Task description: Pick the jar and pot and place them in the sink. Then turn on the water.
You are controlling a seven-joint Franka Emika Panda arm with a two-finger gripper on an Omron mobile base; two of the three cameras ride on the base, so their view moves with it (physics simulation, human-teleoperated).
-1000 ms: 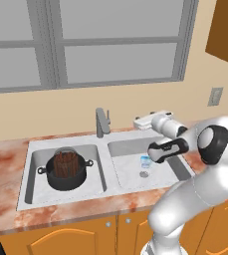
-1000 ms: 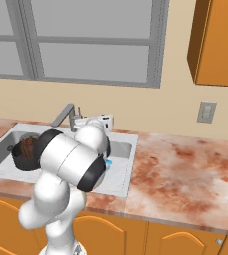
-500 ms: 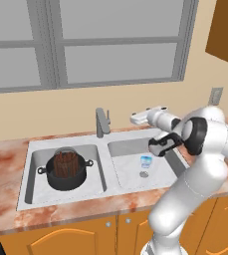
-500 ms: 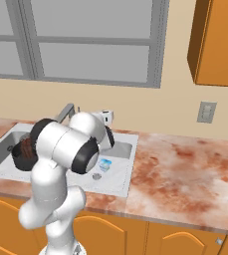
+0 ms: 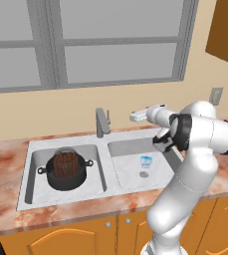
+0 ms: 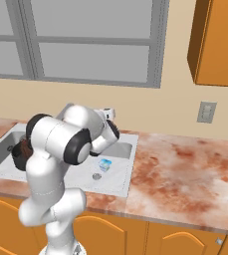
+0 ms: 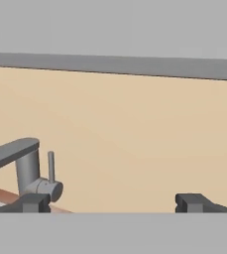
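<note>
My gripper is released, its two dark tips standing wide apart with nothing between them. In the hand view it looks level at the beige wall behind the sink, with the faucet off to the left: grey spout reaching left, a thin upright lever beside its column. In the left base view my hand hangs above the far right edge of the sink, to the right of the faucet and higher than its top, apart from it.

The pot sits in the left basin, black, with its loop handles out to either side. The jar stands upright inside the pot, its reddish-brown contents showing through the glass; I think it rests on the pot's floor, though the pot's wall hides its base. In the right base view my own arm covers most of both.

In the right basin a small light-blue and white object shows just above the drain. The marbled bench runs on to the right of the sink, under an outlet on the wall and an orange cabinet above.
</note>
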